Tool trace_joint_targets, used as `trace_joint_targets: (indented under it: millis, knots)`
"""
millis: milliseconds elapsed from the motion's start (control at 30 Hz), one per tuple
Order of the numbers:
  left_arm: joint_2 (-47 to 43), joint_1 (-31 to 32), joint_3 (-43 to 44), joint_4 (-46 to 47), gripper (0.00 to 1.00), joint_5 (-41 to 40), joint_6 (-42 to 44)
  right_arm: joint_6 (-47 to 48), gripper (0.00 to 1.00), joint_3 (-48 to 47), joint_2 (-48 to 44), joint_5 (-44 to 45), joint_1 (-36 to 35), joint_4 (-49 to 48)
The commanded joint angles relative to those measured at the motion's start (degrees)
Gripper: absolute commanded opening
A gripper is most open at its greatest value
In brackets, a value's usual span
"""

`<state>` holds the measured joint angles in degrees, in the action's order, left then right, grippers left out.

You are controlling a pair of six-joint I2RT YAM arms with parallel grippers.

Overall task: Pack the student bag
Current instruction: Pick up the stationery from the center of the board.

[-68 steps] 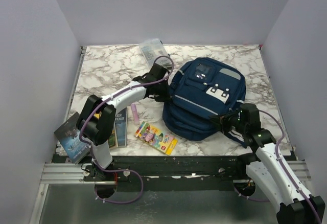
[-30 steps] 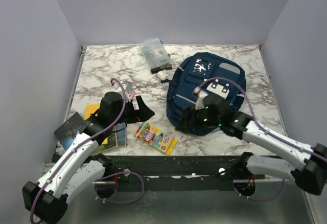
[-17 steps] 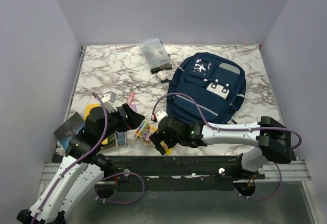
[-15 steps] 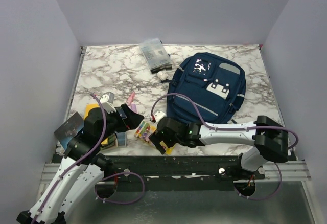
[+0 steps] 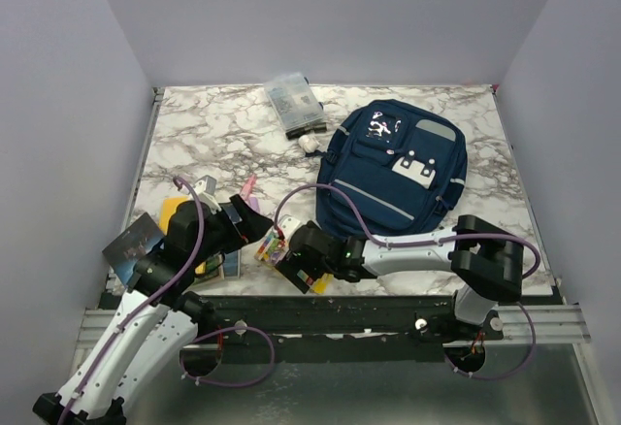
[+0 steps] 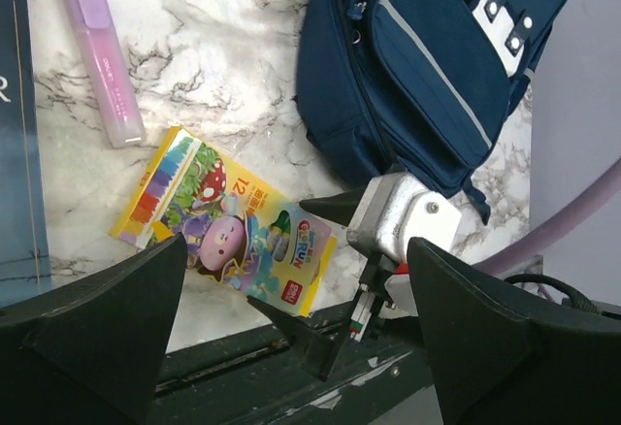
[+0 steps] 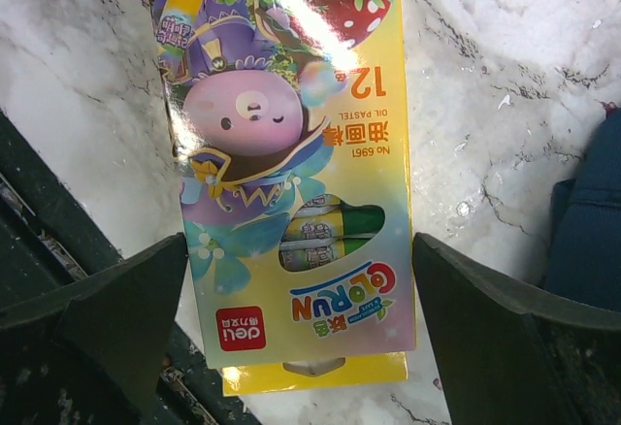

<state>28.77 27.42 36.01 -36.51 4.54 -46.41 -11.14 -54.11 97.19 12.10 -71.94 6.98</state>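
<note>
The student bag (image 5: 398,175), a navy backpack with grey trim, lies flat at the right middle of the table; it also fills the top right of the left wrist view (image 6: 427,66). A colourful crayon box (image 7: 291,182) lies near the front edge, left of the bag. My right gripper (image 7: 301,241) hangs open over the box's near end, one finger on each side with a gap to the box. In the top view it sits at the front (image 5: 296,265). My left gripper (image 5: 254,223) is open and empty, just left of the box (image 6: 228,236).
A pink highlighter (image 6: 97,51) lies left of the crayon box. Books (image 5: 146,245) are stacked at the front left corner. A clear pouch (image 5: 291,100) and a small white object (image 5: 310,141) sit at the back. The dark front rail (image 7: 58,250) runs close beside the box.
The right arm swung from the bag's front down to the crayon box at the table's edge. The left arm drew back to the near left, its jaws opening wide.
</note>
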Motion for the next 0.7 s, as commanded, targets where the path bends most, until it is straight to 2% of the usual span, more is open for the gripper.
trace_joint_targets:
  millis: [0,167,367,500,667]
  knots:
    - [2.0,-0.3,-1.3,-1.6,0.96,-0.4,-6.7,0.9,1.0,1.3,1.4,-0.3,-0.1,-3.6]
    - [5.7,-0.3,-2.3,-1.7,0.96,-0.6,-9.7,0.6,1.0,2.2,2.2,2.7,-0.1,-4.2]
    - [13.9,-0.3,-2.4,0.7,0.97,0.5,-6.2,-5.9,1.0,2.8,-2.8,1.0,-0.1,-1.6]
    - [18.7,-0.3,-2.9,2.4,0.97,2.3,-6.1,-18.6,1.0,-1.2,-6.1,5.2,0.0,10.4]
    - [22.0,-0.3,-4.5,9.2,0.97,6.3,-5.1,-35.2,1.0,0.8,-12.0,0.1,0.4,15.9]
